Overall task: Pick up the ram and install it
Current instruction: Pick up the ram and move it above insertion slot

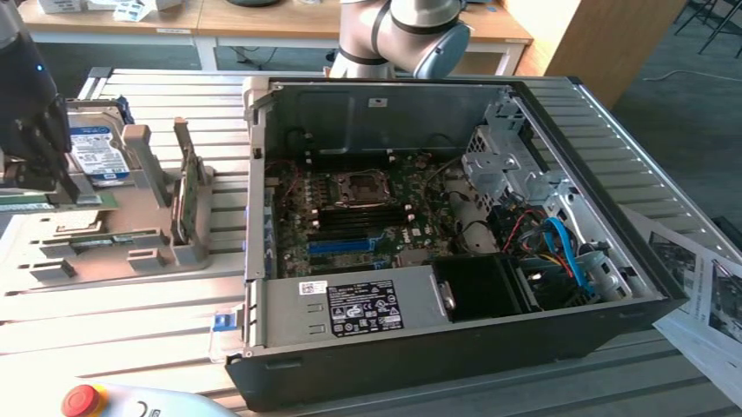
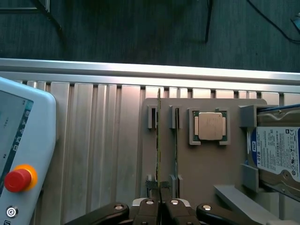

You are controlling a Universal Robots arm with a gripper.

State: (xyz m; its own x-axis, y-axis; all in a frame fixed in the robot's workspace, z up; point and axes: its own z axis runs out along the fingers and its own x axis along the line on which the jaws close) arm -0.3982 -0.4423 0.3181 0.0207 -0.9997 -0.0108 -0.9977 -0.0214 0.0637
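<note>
The ram (image 2: 158, 136) is a thin green stick seen edge-on, running along the grey fixture tray (image 2: 206, 164). My gripper (image 2: 160, 186) is shut on it near the middle, one dark finger on each side. In the exterior view the gripper (image 1: 52, 193) hangs over the tray (image 1: 139, 226) at that view's left, with the green ram (image 1: 72, 202) at its tips. A second thin green stick (image 2: 176, 140) stands in the tray beside the held one. The open computer case (image 1: 464, 347), with its motherboard (image 1: 347, 217), lies well off to the exterior view's right of the gripper.
A processor chip (image 2: 211, 126) and a hard drive (image 2: 276, 150) sit in the tray. A wider green card (image 1: 186, 195) stands upright in it. A pendant with a red stop button (image 2: 18, 180) lies on the slatted table. Papers (image 1: 707, 287) lie beside the case.
</note>
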